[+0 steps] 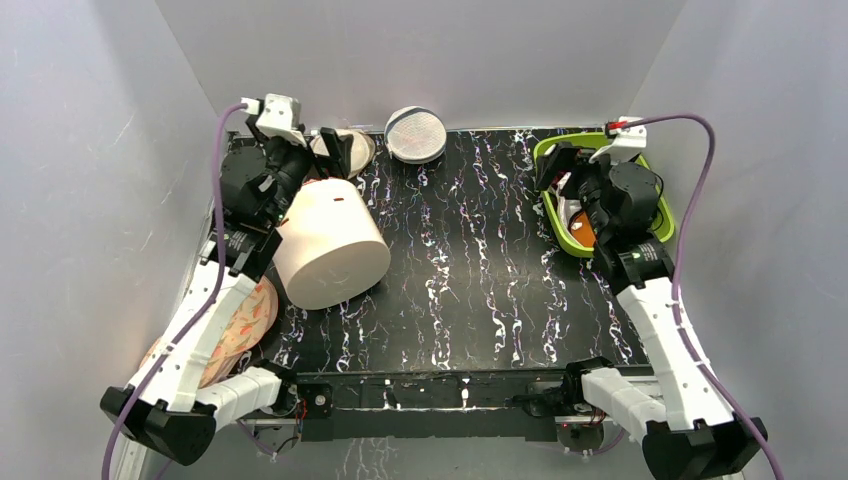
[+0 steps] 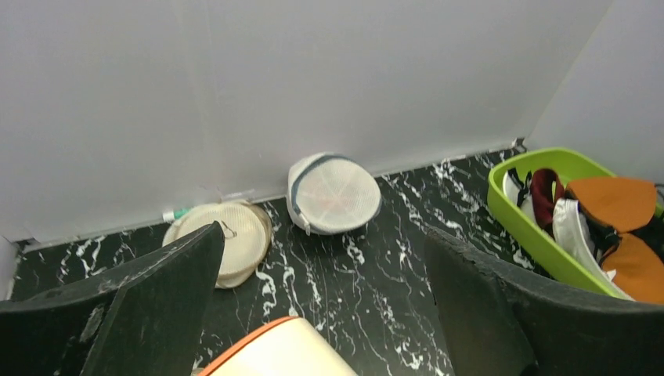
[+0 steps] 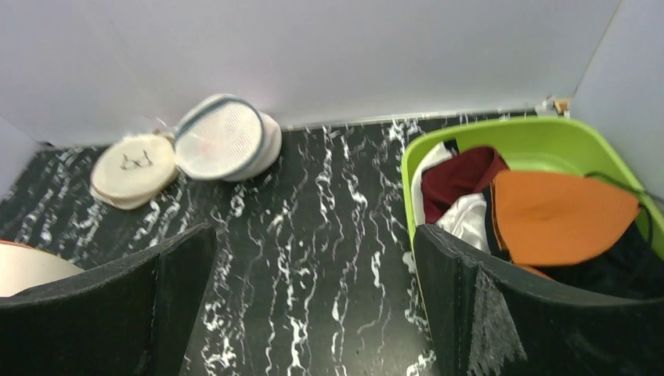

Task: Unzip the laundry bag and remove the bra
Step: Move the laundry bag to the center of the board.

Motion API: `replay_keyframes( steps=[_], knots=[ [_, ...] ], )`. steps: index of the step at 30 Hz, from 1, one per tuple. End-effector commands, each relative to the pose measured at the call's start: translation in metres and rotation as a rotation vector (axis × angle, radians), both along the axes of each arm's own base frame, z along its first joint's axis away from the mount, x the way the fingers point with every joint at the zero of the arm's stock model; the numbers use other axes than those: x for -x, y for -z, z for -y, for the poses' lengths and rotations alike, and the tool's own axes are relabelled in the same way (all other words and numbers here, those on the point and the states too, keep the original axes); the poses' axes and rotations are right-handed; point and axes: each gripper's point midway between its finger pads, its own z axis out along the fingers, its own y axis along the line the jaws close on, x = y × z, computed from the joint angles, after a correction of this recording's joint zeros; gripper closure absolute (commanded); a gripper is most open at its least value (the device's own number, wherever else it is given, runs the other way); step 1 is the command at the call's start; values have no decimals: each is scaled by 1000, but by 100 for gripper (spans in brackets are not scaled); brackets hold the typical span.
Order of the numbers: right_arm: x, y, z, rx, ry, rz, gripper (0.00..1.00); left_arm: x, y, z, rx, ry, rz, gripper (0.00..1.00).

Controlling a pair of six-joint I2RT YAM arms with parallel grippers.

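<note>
The laundry bag (image 1: 415, 133) is a small round white-grey mesh pouch leaning on the back wall; it also shows in the left wrist view (image 2: 333, 193) and the right wrist view (image 3: 223, 137). Its zip looks closed. The red bra looks to be the maroon garment in the green basket. My left gripper (image 1: 330, 152) is open and empty, hovering at the back left, left of the bag and above the cream cylinder; in its own view (image 2: 325, 258) the bag lies ahead. My right gripper (image 1: 562, 165) is open and empty (image 3: 313, 258) over the green basket's left rim.
A flat beige disc (image 2: 227, 231) lies just left of the bag. A big cream cylinder (image 1: 330, 245) lies on its side at the left. A green basket (image 1: 655, 215) at the back right holds orange cups (image 3: 560, 215) and a maroon garment (image 3: 462, 176). A floral pouch (image 1: 245, 320) lies under my left arm.
</note>
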Motion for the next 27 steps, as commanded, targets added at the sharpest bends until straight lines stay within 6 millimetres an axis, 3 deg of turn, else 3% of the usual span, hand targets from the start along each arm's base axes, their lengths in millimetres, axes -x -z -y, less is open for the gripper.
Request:
replay_keyframes(
  steps=[1, 7, 13, 17, 27],
  knots=[
    [-15, 10, 2, -20, 10, 30, 2, -5, 18, 15, -1, 62, -19, 2],
    [-33, 47, -2, -106, 19, -53, 2, -10, 59, 38, -26, 145, -101, 2],
    [-49, 69, -30, -184, -90, -179, 2, -8, 81, 59, -37, 218, -142, 2],
    [-54, 78, -60, -222, -246, -239, 2, -6, 87, 68, -43, 249, -151, 2],
    [-59, 87, -88, -426, -423, -255, 2, -5, 88, 73, -42, 261, -144, 2]
  ],
)
